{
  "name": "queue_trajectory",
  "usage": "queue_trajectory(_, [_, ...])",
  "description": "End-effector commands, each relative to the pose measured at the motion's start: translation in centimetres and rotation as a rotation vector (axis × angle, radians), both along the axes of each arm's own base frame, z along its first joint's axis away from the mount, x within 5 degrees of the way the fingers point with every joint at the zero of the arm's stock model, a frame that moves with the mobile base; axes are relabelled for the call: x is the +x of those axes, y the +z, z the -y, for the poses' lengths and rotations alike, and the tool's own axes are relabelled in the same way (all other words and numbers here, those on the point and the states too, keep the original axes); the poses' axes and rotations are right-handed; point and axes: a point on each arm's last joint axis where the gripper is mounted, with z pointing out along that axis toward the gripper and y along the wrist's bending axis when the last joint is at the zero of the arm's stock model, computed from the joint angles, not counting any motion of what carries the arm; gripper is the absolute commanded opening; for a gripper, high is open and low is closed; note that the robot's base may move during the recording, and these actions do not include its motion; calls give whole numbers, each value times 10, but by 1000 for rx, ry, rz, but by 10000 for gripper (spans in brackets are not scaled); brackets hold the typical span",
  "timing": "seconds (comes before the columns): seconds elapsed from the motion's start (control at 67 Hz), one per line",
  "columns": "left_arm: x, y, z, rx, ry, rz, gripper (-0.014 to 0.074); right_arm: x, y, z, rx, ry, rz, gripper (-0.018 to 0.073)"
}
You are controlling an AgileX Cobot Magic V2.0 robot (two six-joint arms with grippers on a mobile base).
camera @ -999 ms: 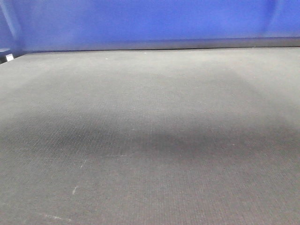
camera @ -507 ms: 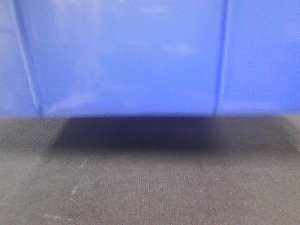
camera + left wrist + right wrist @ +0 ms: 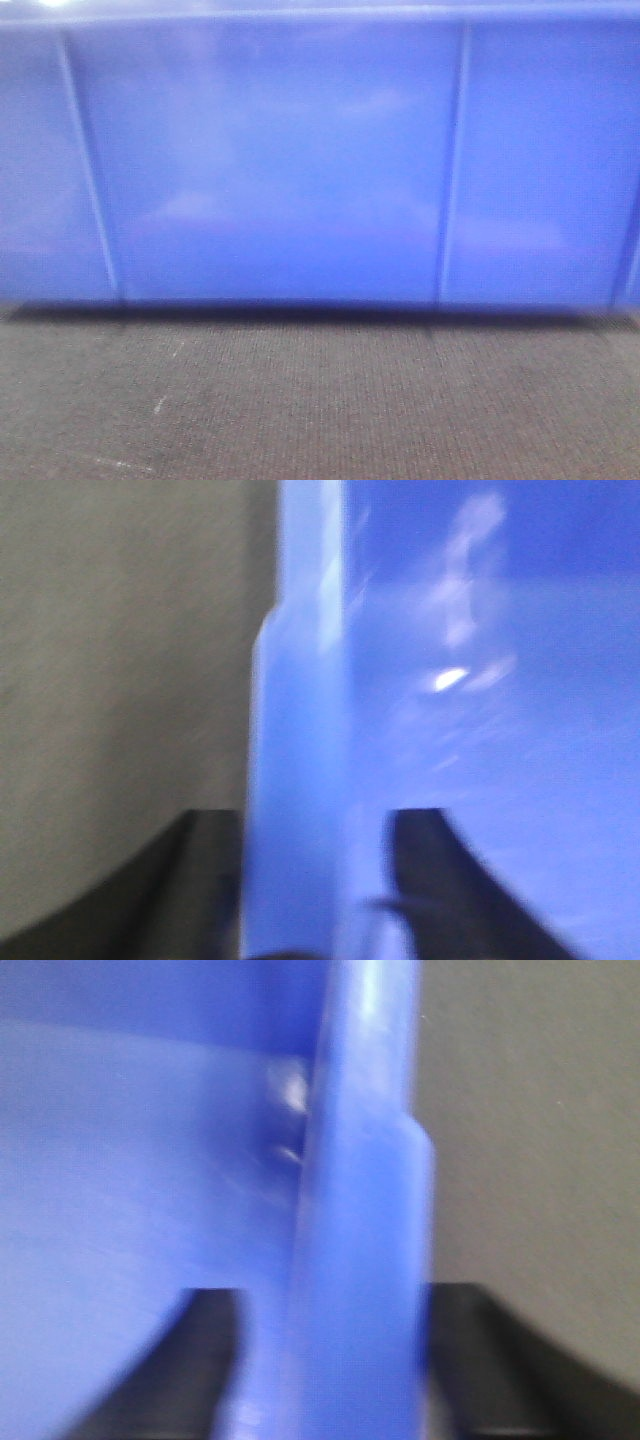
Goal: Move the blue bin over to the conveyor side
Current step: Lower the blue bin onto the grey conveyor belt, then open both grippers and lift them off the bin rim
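Grey woven belting of the conveyor [image 3: 320,410] filled the lower band of the front view, its scuffed near edge bare and its far part taken up by the blue bin [image 3: 270,170]. That bin was the biggest thing in sight: one long glossy side wall ran across the full width of the belt, thin vertical ribs dividing it, the rim just under the top of the view. A dark strip of shadow lay under its base, so whether the bin sat on the belt or hung just clear of it could not be told.

Its long axis lay across the robot, left to right, with one arm at each end. In the left wrist view the left gripper [image 3: 315,880] straddled the thick rim, one dark finger [image 3: 190,880] outside over the belt and the other inside against the blue wall; the jaws stood narrow, apparently closed on the rim. The right gripper [image 3: 330,1360] mirrored this at the opposite end, rim between its dark fingers [image 3: 500,1360], jaws likewise drawn in around it, belt showing to the outside.

Both wrist views were blurred. Neither arm was the nearer; the bin lay squarely between them, so my judgement is that the coming move depends on both hands travelling together.
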Motion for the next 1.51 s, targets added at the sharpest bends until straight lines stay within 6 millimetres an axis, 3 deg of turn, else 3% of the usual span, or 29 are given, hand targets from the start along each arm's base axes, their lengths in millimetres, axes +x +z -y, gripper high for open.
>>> queue_trajectory(0.0, [-2,13,6,-42,-17,64,467,1,14,-5,42,21,94,524])
queue_trajectory(0.06, [-2,12,6,-41,-16,58,633,0,15,-5,43,21,99,572])
queue_trajectory(0.194, [-11,22,5,-45,-18,74,553,-7,26,-2,51,21,126,558])
queue_trajectory(0.433, [-54,79,-3,-21,-62,259,550,-44,69,9,83,21,231,538])
queue_trajectory(0.597, [-92,104,-9,-25,-76,371,549,-80,96,21,82,26,271,341])
queue_trajectory(0.746, [-127,91,-13,-36,-95,441,514,-110,100,31,62,34,290,106])
queue_trajectory(0.91, [-173,63,-19,-45,-118,524,336,-142,77,42,48,37,303,-80])
queue_trajectory(1.134, [-231,6,-27,-62,-130,545,-30,-189,22,55,70,56,384,-76])
queue_trajectory(1.313, [-274,-21,-33,-77,-135,634,-8,-232,-24,67,100,69,490,-76])
queue_trajectory(1.492, [-313,-34,-39,-95,-139,801,-8,-278,-51,81,127,92,683,-76])
